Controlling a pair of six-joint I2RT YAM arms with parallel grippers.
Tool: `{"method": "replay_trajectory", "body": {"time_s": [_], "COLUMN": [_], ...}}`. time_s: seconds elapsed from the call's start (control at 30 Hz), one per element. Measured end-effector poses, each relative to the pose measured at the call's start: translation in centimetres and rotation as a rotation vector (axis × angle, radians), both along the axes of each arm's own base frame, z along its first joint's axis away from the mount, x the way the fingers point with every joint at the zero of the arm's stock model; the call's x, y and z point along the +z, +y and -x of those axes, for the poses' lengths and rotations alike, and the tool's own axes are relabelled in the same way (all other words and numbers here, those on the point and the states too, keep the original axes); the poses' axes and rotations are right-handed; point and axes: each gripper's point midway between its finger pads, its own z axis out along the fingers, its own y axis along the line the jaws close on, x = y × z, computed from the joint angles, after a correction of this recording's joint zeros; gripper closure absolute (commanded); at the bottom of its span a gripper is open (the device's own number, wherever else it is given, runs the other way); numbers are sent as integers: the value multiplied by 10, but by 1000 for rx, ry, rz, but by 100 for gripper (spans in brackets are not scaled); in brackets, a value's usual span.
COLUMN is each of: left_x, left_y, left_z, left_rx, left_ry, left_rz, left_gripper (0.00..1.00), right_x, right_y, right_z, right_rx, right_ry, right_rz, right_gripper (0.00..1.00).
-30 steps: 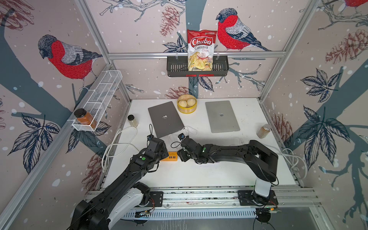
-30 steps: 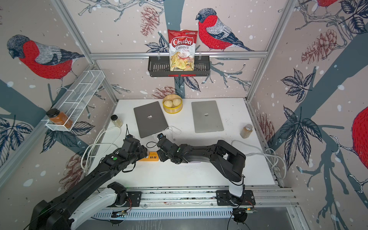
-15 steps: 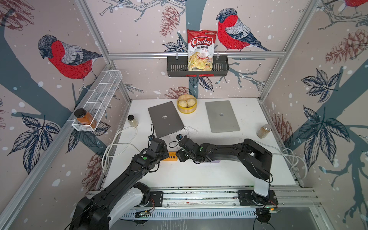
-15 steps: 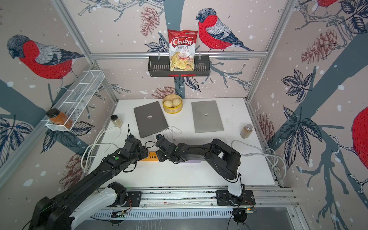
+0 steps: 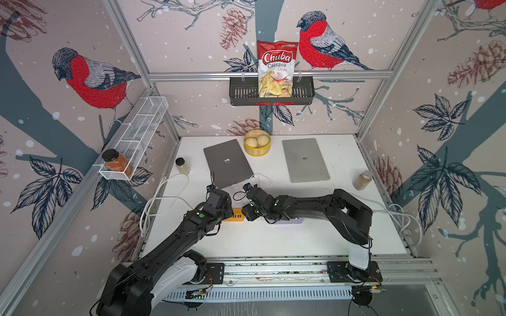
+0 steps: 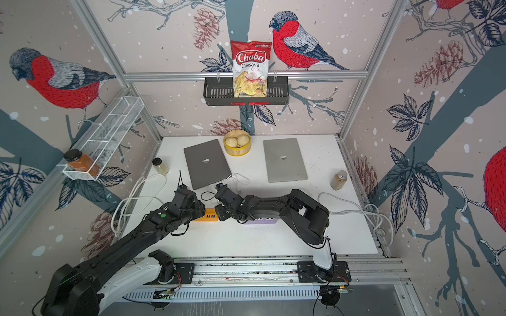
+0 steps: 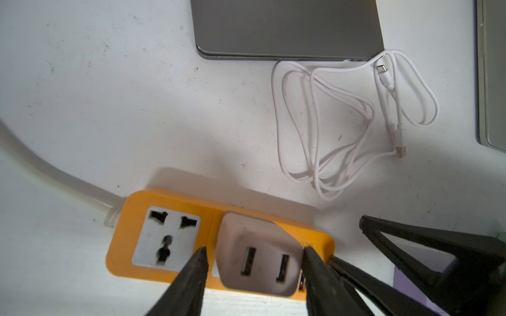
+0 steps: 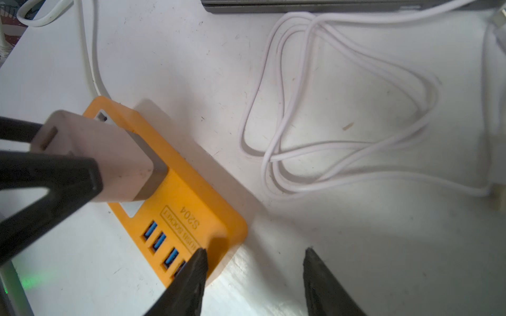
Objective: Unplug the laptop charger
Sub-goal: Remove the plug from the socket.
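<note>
Operator: Position of the white plastic block charger (image 7: pixel 257 246)?

Observer: Plugged into the orange plastic power strip (image 7: pixel 124 232), in the socket nearer the blue USB ports (image 8: pixel 158 240). Table read as a clock in a top view, back wall at 12: power strip (image 5: pixel 237 216) lies toward 8 o'clock of the middle of the white table (image 5: pixel 273 240), USB end pointing to 3.

Operator: State of left gripper (image 7: pixel 254 250)?

Observer: Jaws apart, straddling the charger. One fingertip (image 7: pixel 309 257) meets its side; a sliver of orange shows between the opposite tip and the block. Not clamped, as far as visible.

Operator: And right gripper (image 8: pixel 254 251)?

Observer: Jaws apart, nothing between them. One fingertip (image 8: pixel 201 260) at the strip's USB end, contact not readable; its partner over bare table at 3 o'clock of the strip.

Operator: Surroundings?

Observer: Thin white cable (image 7: pixel 367 108) coiled loose at 12 o'clock of the strip, both plugs lying on the table. Closed dark grey laptop (image 5: pixel 227 162) beyond it, also at 12. Thick white cord (image 7: pixel 54 172) leaves the strip at 9.
</note>
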Motion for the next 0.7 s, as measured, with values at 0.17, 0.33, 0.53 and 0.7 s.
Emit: {"method": "replay_trajectory", "body": {"time_s": [0.17, 0.33, 0.53, 0.7], "left_x": [0, 2, 4, 6], "left_y": [-1, 0, -3, -11], "left_z": [-2, -2, 1, 2], "left_rx": [-5, -9, -31, -66], "left_ry": [-6, -11, -3, -1], "left_rz": [-5, -19, -64, -126], "left_gripper": [54, 59, 70, 75], "right_x": [0, -1, -1, -1], "right_y": [0, 2, 5, 6], "right_z": [0, 0, -1, -1], "right_rx": [3, 8, 10, 12], "right_ry": [5, 10, 10, 11], "right_rz": [-4, -13, -21, -25], "right_gripper": [43, 43, 44, 44]}}
